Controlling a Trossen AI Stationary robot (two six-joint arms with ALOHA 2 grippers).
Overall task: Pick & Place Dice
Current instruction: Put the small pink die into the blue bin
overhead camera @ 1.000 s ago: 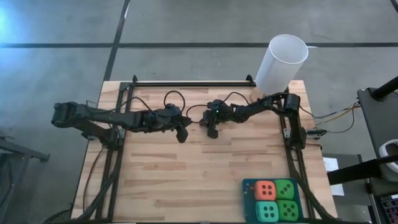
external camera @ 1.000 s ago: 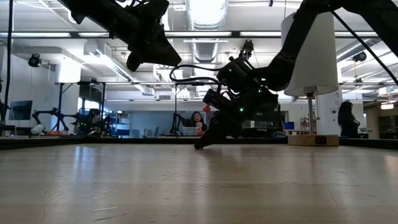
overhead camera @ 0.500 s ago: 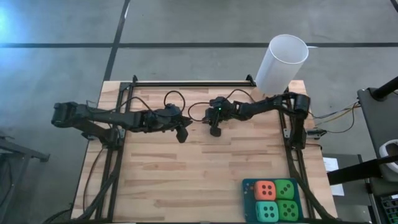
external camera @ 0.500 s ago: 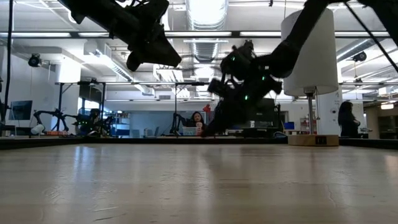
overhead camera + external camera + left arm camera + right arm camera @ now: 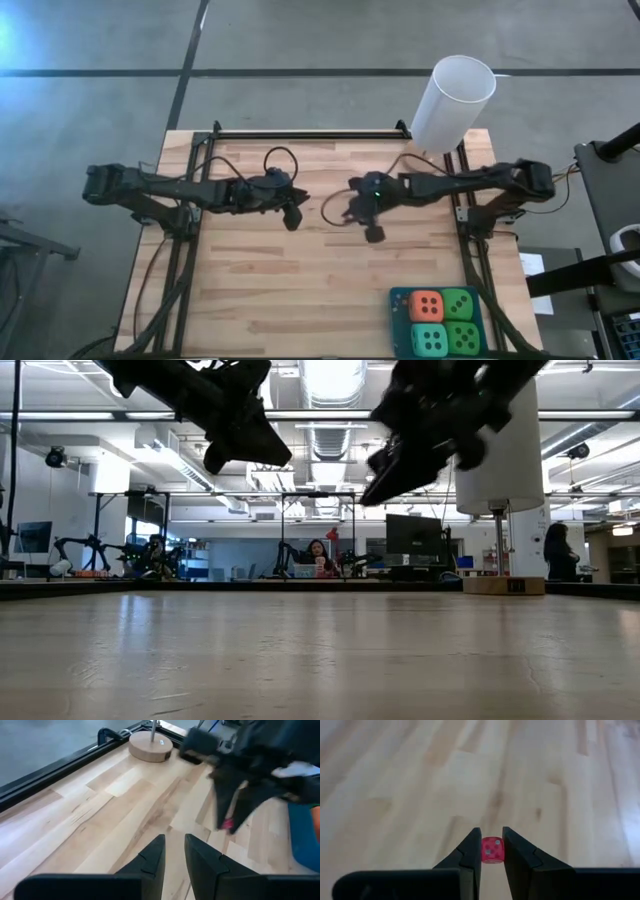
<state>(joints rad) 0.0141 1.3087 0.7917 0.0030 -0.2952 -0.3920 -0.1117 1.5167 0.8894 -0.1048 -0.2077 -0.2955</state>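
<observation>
From above, the left gripper [image 5: 292,218] hangs at frame centre-left and the right gripper [image 5: 373,232] just right of centre; four large dice [image 5: 444,321] sit in a teal tray [image 5: 398,318] at lower right. Level view: both grippers hang high. Left wrist: jaws nearly together, gripping nothing. Right wrist: jaws clenched on a small red die [image 5: 491,849].

We find no readable words, brand names, labels or printed numbers anywhere in these views. The only countable marks are pips: the small red die [image 5: 492,849] shows two light pips on its visible face.
</observation>
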